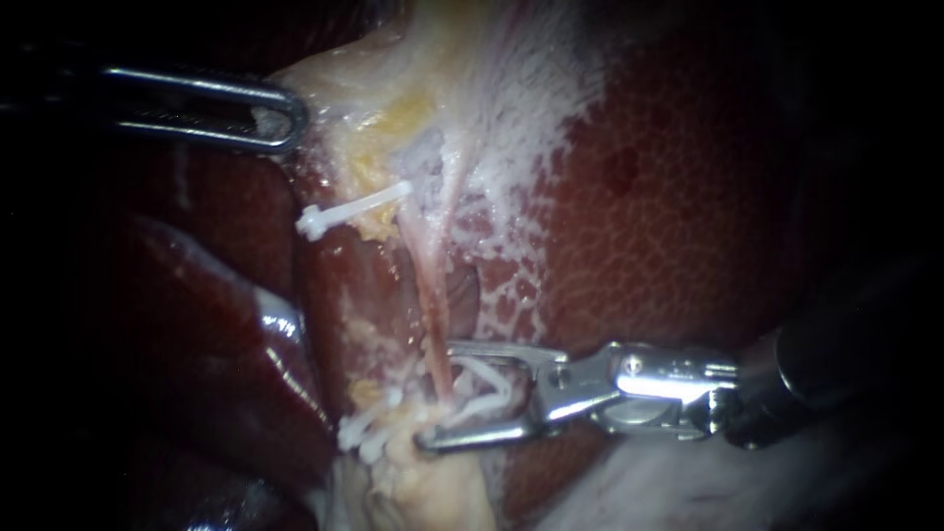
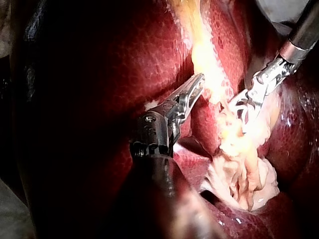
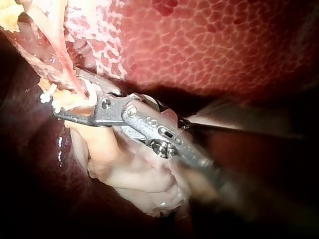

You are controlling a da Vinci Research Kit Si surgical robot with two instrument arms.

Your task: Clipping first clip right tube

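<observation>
Here, at lower centre of the frame, the right instrument (image 1: pixel 438 393) holds its slim steel jaws wide, with an unlatched white plastic clip (image 1: pixel 487 379) seated against both. They straddle the thin pink tube (image 1: pixel 430 295), by my reading the right tube, beside a cluster of latched white clips (image 1: pixel 374 425). The tube looks soft, wet and easily torn, so squeeze squarely across its bare stretch without tugging. At upper left, the left instrument (image 1: pixel 285 118) pinches pale yellow tissue (image 1: pixel 364 147). Whether the clip's tips clear the tube's far side is hidden, and the mottled red liver (image 1: pixel 669 216) fades into darkness.
</observation>
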